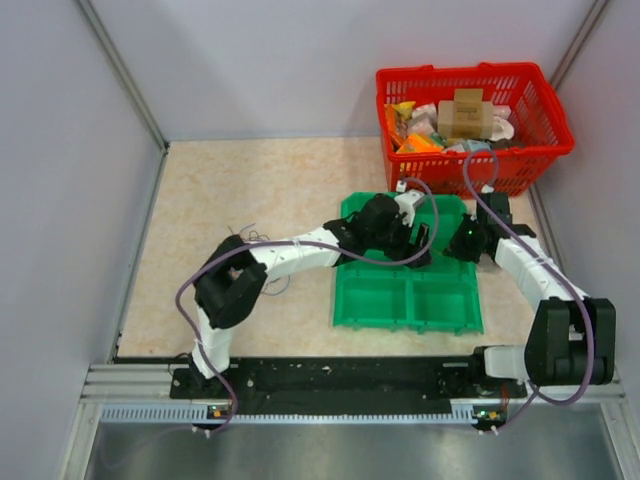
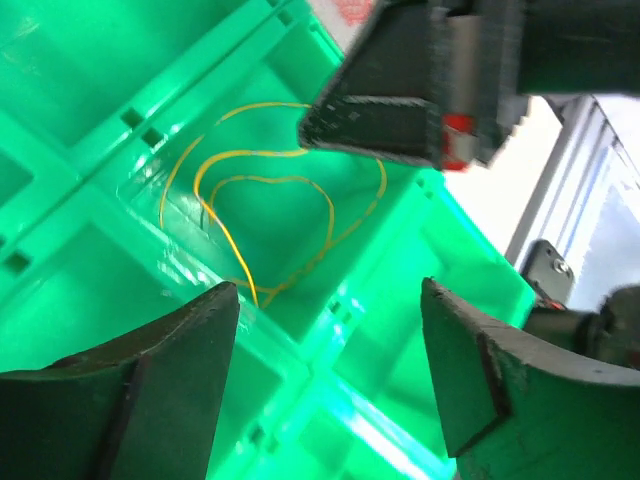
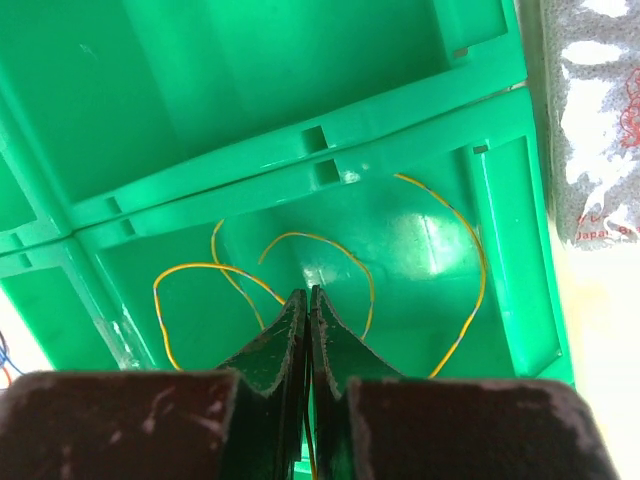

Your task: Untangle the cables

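A thin yellow cable [image 3: 310, 236] lies in loops inside one compartment of the green tray [image 1: 400, 300]; it also shows in the left wrist view [image 2: 255, 153]. My right gripper [image 3: 308, 292] is shut low over that compartment, with a strand of the yellow cable running between its fingers. It is at the tray's right side in the top view [image 1: 462, 245]. My left gripper [image 2: 330, 290] is open and empty above the tray's dividers, beside the right one [image 1: 418, 240]. A few thin dark cables [image 1: 256, 238] lie on the table left of the tray, partly behind the left arm.
A red basket [image 1: 470, 110] full of packets and boxes stands at the back right, just behind the tray. A grey-white packet [image 3: 590, 120] lies beside the tray's edge. Grey walls close in the table on the left, back and right.
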Robot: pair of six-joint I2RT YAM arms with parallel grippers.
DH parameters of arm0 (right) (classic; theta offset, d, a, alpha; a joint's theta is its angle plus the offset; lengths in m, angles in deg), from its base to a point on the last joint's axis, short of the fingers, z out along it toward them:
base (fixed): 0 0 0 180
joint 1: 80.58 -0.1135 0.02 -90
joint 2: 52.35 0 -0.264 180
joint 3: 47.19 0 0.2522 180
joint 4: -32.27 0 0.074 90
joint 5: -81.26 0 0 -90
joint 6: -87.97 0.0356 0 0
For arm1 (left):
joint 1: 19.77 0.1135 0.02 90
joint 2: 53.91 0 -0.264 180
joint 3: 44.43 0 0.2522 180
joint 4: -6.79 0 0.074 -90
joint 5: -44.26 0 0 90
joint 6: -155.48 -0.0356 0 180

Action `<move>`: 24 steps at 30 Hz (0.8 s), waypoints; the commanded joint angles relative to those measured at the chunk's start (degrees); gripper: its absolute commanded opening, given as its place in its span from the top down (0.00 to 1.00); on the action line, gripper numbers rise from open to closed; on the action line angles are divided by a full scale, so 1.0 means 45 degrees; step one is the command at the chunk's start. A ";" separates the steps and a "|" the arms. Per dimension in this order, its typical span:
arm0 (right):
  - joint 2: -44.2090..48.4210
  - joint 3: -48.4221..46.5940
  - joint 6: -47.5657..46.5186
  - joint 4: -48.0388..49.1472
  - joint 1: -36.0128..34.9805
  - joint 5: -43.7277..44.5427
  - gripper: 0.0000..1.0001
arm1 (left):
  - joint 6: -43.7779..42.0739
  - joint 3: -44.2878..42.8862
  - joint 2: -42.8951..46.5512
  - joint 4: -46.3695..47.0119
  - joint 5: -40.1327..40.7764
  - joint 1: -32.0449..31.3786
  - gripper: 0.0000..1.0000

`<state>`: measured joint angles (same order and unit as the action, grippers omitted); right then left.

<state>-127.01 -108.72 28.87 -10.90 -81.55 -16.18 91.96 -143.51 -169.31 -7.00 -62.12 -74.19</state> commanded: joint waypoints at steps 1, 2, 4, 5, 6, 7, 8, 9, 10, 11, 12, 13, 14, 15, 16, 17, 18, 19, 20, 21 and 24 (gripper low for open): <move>-0.0266 -0.0206 -0.0440 0.0617 -0.0388 0.0557 1.00 | -0.0025 0.0969 0.3001 0.0066 -0.0441 0.0255 0.19; -0.0285 -0.0166 -0.0459 0.0675 -0.0505 0.0792 1.00 | -0.0025 0.1300 0.3432 0.0066 -0.0442 0.0314 0.19; -0.0421 -0.0166 -0.0692 0.0773 -0.0856 0.1261 1.00 | 0.0053 0.1963 0.4505 -0.0771 -0.0054 0.0606 0.21; -0.0577 -0.0185 -0.0732 0.0793 -0.1013 0.1437 0.99 | 0.0188 0.2354 0.5148 -0.1025 0.0239 0.0859 0.25; -0.0772 -0.0244 -0.0791 0.0870 -0.1188 0.1342 0.96 | 0.0441 0.2880 0.5851 -0.1434 0.0648 0.1209 0.27; -0.0967 -0.0244 -0.0811 0.0968 -0.1267 0.1090 0.94 | 0.0618 0.3427 0.6457 -0.1805 0.1135 0.1561 0.28; -0.1105 -0.0264 -0.0811 0.1007 -0.1307 0.0875 0.93 | 0.0736 0.3954 0.7140 -0.2138 0.1585 0.2028 0.29; -0.1183 -0.0244 -0.0753 0.1008 -0.1365 0.0776 0.89 | 0.0949 0.4501 0.7843 -0.2702 0.2286 0.2536 0.28; -0.1126 -0.0225 -0.0752 0.0969 -0.1366 0.0736 0.84 | 0.1106 0.4971 0.8411 -0.3152 0.2737 0.3024 0.25; -0.0913 -0.0128 -0.0791 0.0949 -0.1385 0.0736 0.79 | 0.1224 0.5439 0.9016 -0.3698 0.3206 0.3629 0.21; -0.0563 -0.0011 -0.0849 0.0949 -0.1405 0.0775 0.71 | 0.1360 0.5850 0.9525 -0.4361 0.3501 0.4176 0.19; -0.0192 0.0068 -0.0947 0.0969 -0.1424 0.0833 0.63 | 0.1439 0.6164 1.0071 -0.4851 0.4122 0.4762 0.17; 0.0044 0.0088 -0.1025 0.0872 -0.1463 0.0930 0.56 | 0.1479 0.6457 1.0502 -0.5475 0.4554 0.5193 0.15; 0.0220 -0.0028 -0.1142 0.0697 -0.1502 0.0951 0.50 | 0.1556 0.6653 1.1048 -0.5984 0.5003 0.5623 0.13; 0.0319 -0.0184 -0.1259 0.0425 -0.1541 0.0970 0.45 | 0.1596 0.6868 1.1440 -0.6511 0.5414 0.6033 0.13; 0.0417 -0.0495 -0.1395 0.0035 -0.1677 0.1125 0.39 | 0.1635 0.7063 1.1792 -0.6903 0.5804 0.6366 0.13; 0.0572 -0.0749 -0.1493 -0.0181 -0.1891 0.1397 0.35 | 0.1771 0.7220 1.2066 -0.7197 0.6118 0.6717 0.14; 0.0806 -0.0965 -0.1572 -0.0396 -0.2164 0.1613 0.31 | 0.1888 0.7473 1.2417 -0.7451 0.6469 0.7030 0.14; 0.0943 -0.1218 -0.1611 -0.0592 -0.2360 0.1963 0.29 | 0.2063 0.7611 1.2730 -0.7647 0.6898 0.7284 0.14; 0.1080 -0.1453 -0.1612 -0.0806 -0.2613 0.2044 0.28 | 0.2200 0.7805 1.3158 -0.7881 0.7211 0.7480 0.14; 0.1315 -0.2117 -0.1709 -0.1353 -0.3063 0.2394 0.27 | 0.2221 0.8353 1.4370 -0.7689 0.7682 0.7969 0.14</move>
<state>-124.25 -112.37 22.97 -13.67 -92.59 -9.29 100.16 -108.03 -111.19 -39.00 -34.21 -40.59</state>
